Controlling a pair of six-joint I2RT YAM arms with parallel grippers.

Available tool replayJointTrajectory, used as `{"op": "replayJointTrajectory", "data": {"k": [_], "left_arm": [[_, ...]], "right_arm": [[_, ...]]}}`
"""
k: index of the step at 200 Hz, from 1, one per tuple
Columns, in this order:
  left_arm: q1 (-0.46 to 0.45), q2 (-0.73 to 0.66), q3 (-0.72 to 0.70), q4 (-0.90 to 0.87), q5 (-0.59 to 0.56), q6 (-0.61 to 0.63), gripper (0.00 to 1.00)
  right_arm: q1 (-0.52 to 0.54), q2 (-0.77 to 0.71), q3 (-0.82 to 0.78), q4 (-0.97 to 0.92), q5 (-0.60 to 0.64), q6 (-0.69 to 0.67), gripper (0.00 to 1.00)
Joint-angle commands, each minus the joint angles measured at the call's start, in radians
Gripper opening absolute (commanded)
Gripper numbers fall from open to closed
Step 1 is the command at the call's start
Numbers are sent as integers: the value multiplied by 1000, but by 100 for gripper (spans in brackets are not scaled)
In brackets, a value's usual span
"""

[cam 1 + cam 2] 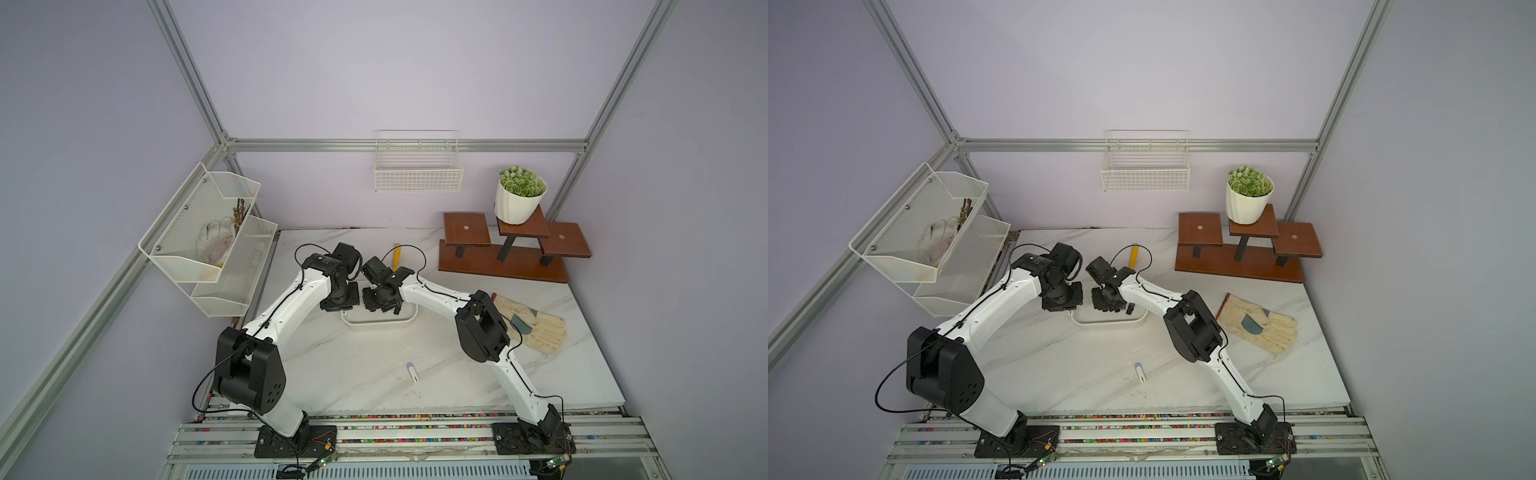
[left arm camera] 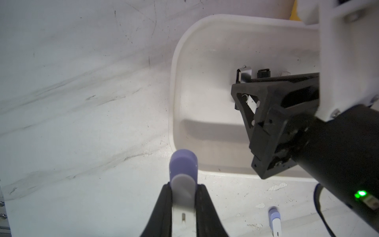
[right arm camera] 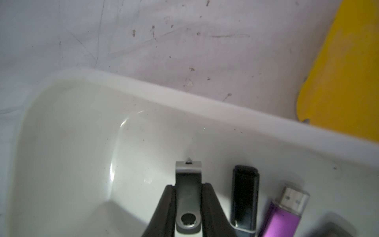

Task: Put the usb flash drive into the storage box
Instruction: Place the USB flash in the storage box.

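Grey drive clamped in my right tool, lilac-capped drive in my left tool; lower inside storage box, then release.

Both top views look steeply down from above the near edge of the worktop, covering it all. Wrist cameras peer closely past left claw and right claw, sharing the storage box.

Well-lit, even top views — wrist views soft-focused, glare streaks on the storage box.
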Motion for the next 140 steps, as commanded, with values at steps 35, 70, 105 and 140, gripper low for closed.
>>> {"op": "replayJointTrajectory", "data": {"k": [35, 70, 105, 140], "left_arm": [[6, -18, -14, 16, 13, 24, 0], [6, -21, -16, 19, 14, 23, 0], [6, -18, -13, 19, 19, 24, 0], [6, -5, -6, 21, 21, 33, 0]], "right_arm": [[6, 15, 17, -2, 36, -20, 10], [6, 18, 15, -6, 42, -20, 29], [6, 1, 10, -2, 51, -20, 40], [1, -84, -34, -8, 136, 8, 41]]}}
